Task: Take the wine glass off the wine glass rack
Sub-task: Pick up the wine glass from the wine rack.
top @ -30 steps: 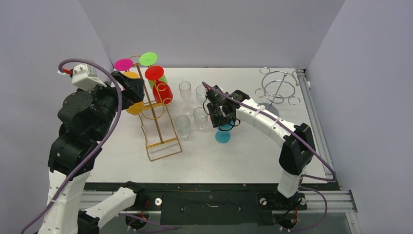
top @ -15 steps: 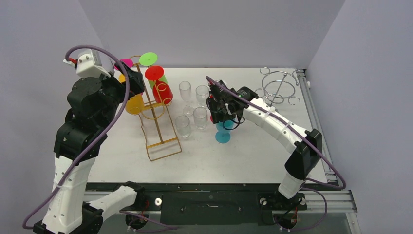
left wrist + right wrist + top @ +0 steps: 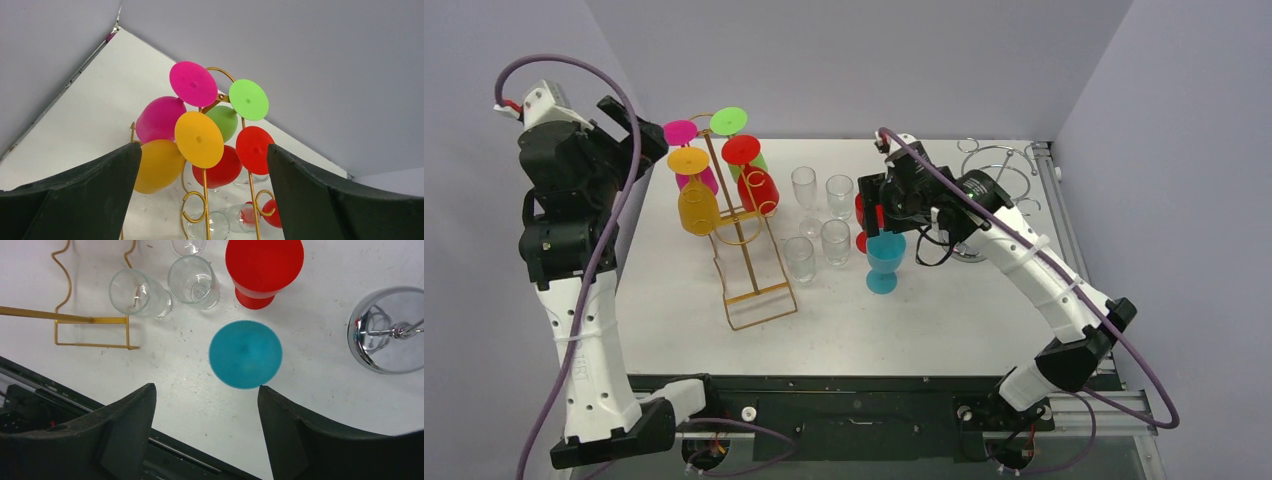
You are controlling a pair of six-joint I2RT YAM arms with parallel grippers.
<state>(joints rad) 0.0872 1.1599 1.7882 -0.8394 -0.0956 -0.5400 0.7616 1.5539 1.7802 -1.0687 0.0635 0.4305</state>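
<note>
In the left wrist view the gold rack (image 3: 205, 200) runs off the bottom edge, and the foot of the yellow glass (image 3: 199, 139) covers part of the green glass (image 3: 226, 120) behind it. In the right wrist view the chrome stand (image 3: 375, 340) is cut by the right edge, and a clear glass (image 3: 188, 246) and the red glass on the table (image 3: 264, 265) by the top edge. From above, the right arm (image 3: 1014, 245) hides most of that red glass.

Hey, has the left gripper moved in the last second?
Yes. The left gripper has backed off leftward from the gold rack, which it was right against before.
</note>
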